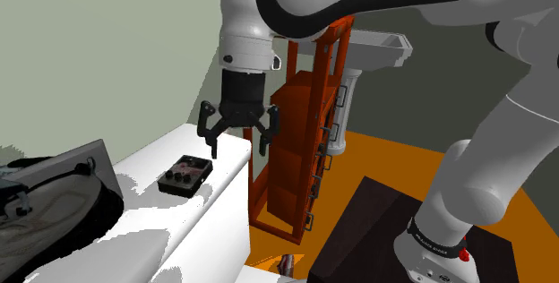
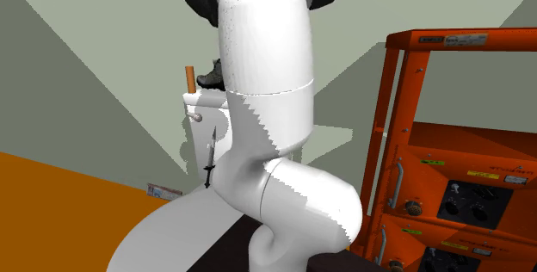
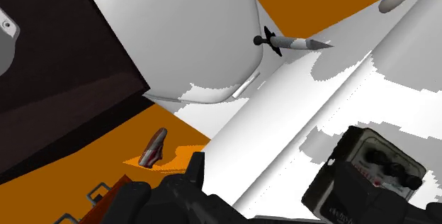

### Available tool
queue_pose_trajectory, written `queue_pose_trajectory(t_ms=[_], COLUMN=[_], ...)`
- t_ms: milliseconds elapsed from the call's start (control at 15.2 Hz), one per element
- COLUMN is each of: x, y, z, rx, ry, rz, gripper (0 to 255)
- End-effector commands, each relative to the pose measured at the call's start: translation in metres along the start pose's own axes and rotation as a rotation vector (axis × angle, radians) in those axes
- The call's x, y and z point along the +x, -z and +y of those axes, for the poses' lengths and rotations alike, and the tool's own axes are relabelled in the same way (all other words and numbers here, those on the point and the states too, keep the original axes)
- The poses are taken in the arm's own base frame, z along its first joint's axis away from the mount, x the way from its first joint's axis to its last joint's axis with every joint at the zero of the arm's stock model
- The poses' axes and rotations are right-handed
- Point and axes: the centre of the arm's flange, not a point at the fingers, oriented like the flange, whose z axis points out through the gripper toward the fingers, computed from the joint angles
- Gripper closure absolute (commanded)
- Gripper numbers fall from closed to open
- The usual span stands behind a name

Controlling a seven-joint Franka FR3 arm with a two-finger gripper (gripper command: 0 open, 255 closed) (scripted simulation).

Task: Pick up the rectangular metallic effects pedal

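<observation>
The effects pedal (image 1: 184,175) is a small dark rectangular box with knobs on a lighter face, lying flat on a white counter (image 1: 152,223). My black gripper (image 1: 240,145) hangs open above the counter's far edge, up and to the shoulder view's right of the pedal, with nothing between its fingers. In the wrist view the pedal (image 3: 375,176) lies off to one side of the hand, near one black finger (image 3: 193,176), and is untouched.
A large shoe (image 1: 45,205) lies at the counter's near left. An orange-red cabinet (image 1: 296,147) stands right beside the counter, with the dark stand (image 1: 385,236) on the orange floor. A small dart-like object (image 3: 290,42) shows against the white surface past the pedal.
</observation>
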Motion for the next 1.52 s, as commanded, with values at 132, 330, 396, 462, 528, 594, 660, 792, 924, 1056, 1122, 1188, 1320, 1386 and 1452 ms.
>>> queue_pose_trajectory(t_ms=[132, 330, 396, 462, 528, 594, 660, 792, 924, 1056, 1122, 1188, 1320, 1386, 1452], x=[-0.001, 0.002, 0.004, 0.005, 0.006, 0.007, 0.008, 0.01, 0.012, 0.012, 0.012, 0.012, 0.012, 0.012, 0.012], y=[-0.002, -0.001, -0.001, -0.006, -0.011, -0.016, -0.021, -0.032, -0.04, -0.039, -0.039, -0.039, -0.04, -0.04, -0.04], z=[-0.05, -0.085, -0.094, -0.093, -0.093, -0.092, -0.091, -0.09, -0.088, -0.088, -0.088, -0.088, -0.088, -0.088, -0.088], rx=[0.038, 0.066, 0.073, 0.073, 0.073, 0.073, 0.073, 0.073, 0.073, 0.073, 0.073, 0.073, 0.073, 0.073, 0.073], ry=[-0.064, -0.11, -0.122, -0.122, -0.122, -0.121, -0.122, -0.122, -0.122, -0.122, -0.122, -0.122, -0.122, -0.122, -0.122], rz=[-0.001, -0.002, -0.002, -0.002, -0.002, -0.002, -0.002, -0.002, -0.002, -0.002, -0.002, -0.002, -0.002, -0.002, -0.002], gripper=[0, 0, 0, 0, 0, 0, 0, 0, 0, 255, 255, 255, 255, 255, 255])
